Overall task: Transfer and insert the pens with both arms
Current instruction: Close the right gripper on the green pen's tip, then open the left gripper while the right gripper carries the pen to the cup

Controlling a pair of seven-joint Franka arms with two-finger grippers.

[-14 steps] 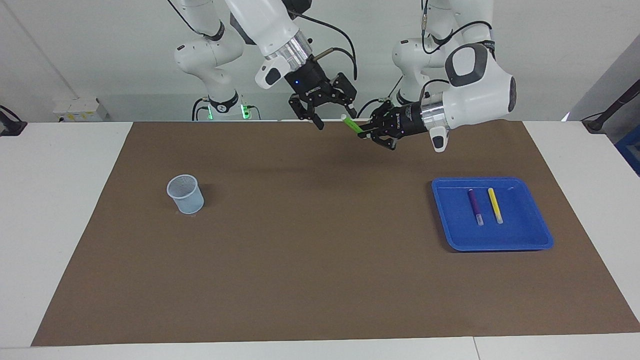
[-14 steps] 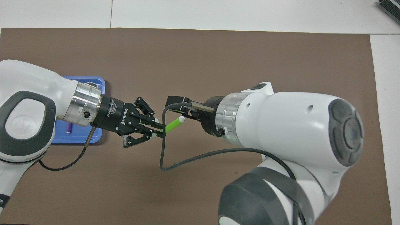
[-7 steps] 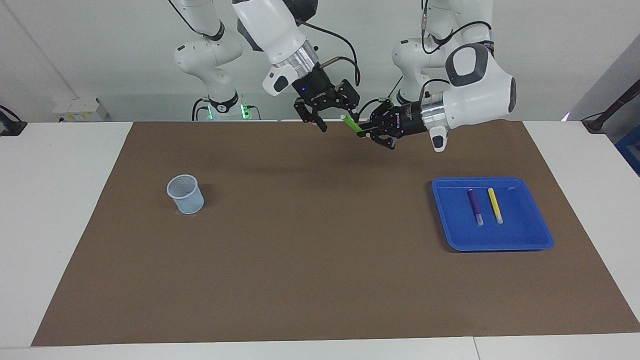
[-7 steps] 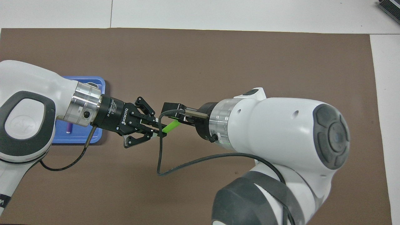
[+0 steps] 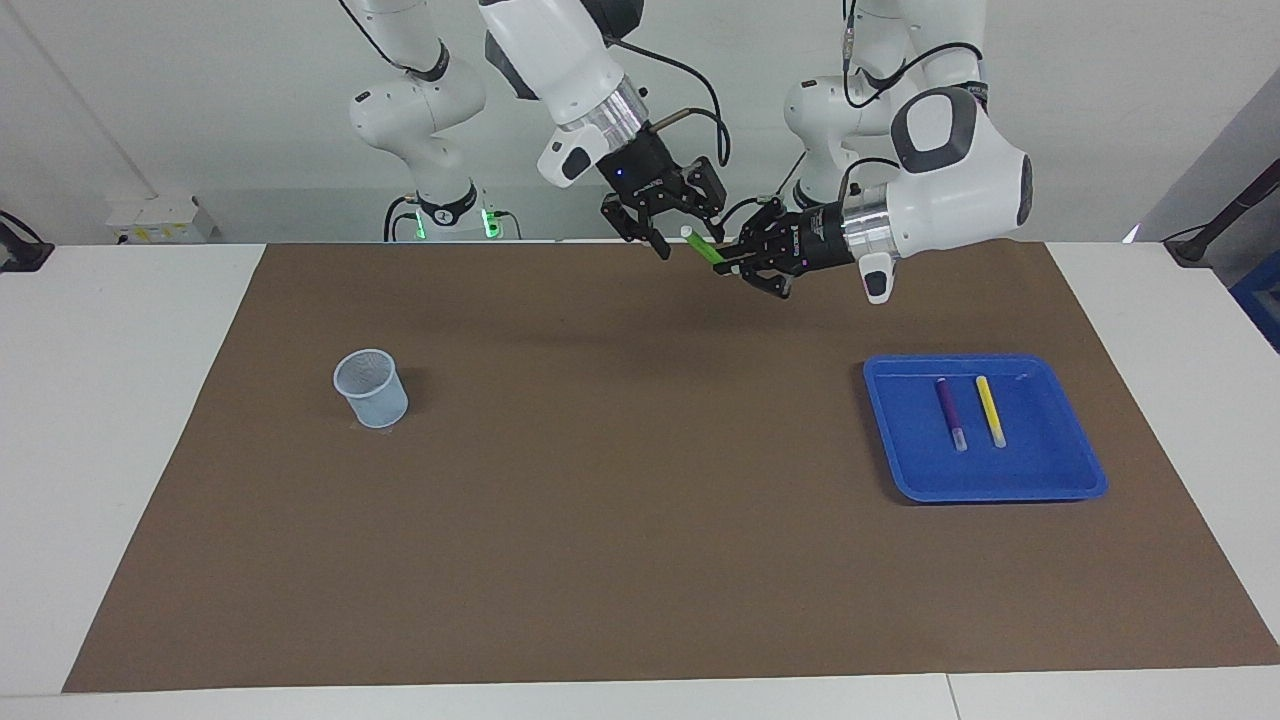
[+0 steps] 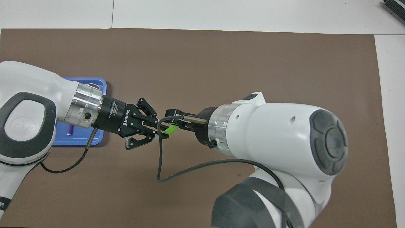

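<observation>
Green pen [image 5: 703, 248] is held out tilted by the left tool [image 5: 735, 260], clamped on it, so the right tool [image 5: 680, 228], spread wide, can receive its whitish end.

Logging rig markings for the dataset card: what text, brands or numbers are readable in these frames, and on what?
"ROBOTIQ": white lettering on the black body of the left gripper, overhead view.
A smaller white line beside it starts "2F"; the rest is too small to read.
Small mark on the left arm's silver wrist: unreadable.
Right gripper: lettering on its body in the facing view, too small to read.
Nothing printed shows on the green pen, blue tray or cup.
</observation>
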